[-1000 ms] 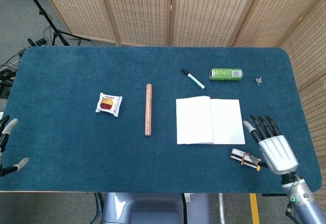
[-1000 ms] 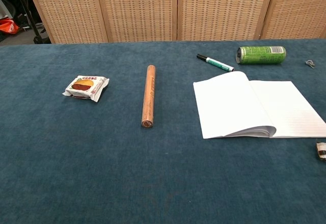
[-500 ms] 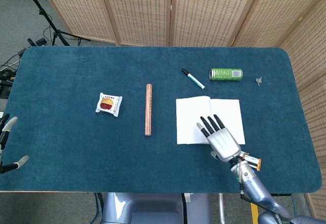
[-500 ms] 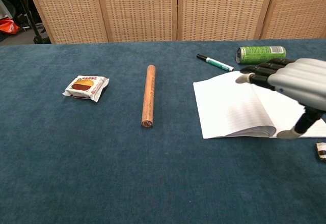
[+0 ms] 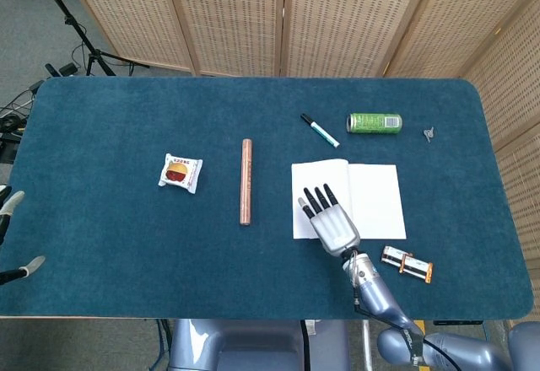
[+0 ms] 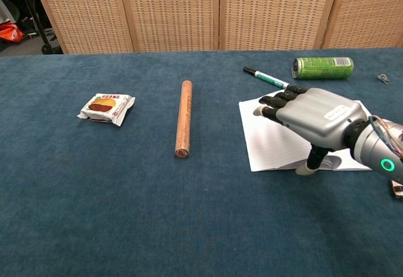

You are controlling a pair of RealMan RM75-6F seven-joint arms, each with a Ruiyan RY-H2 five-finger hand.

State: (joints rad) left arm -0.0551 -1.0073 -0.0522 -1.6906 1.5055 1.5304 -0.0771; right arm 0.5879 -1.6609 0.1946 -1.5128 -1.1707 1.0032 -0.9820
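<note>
While my right hand [image 5: 332, 223] hovers palm-down over the left page of the open notebook [image 5: 371, 194], its fingers [image 6: 277, 101] lie extended and slightly apart, holding nothing. Whether they touch the paper, I cannot tell from either view; in the chest view the thumb points down toward the notebook's near edge.

All other positions are given relative to the notebook, which lies flat on the blue worktop [image 5: 126, 244].
- Copper-coloured rod [image 5: 245, 181]: to the left of the notebook, well apart, lying lengthwise toward the screen.
- Snack packet [image 5: 180, 171]: further left, beyond the rod.
- Marker [image 5: 320, 130] with a dark cap: just beyond the far-left corner, lying at an angle.
- Green can [image 5: 374, 122]: beyond the far edge, on its side, near the marker.
- Small metal clip [image 5: 429, 134]: beyond the far-right corner, past the can.
- Small flat item with orange bands [image 5: 406, 262]: near the notebook's near-right corner, just beside the right forearm; what it is I cannot make out.

My left hand [image 5: 10, 236] shows only at the far-left border of the head view, its fingertips above the worktop near its left edge and well apart from the notebook. Two of its fingertips are visible, spread from each other, with nothing between them.
</note>
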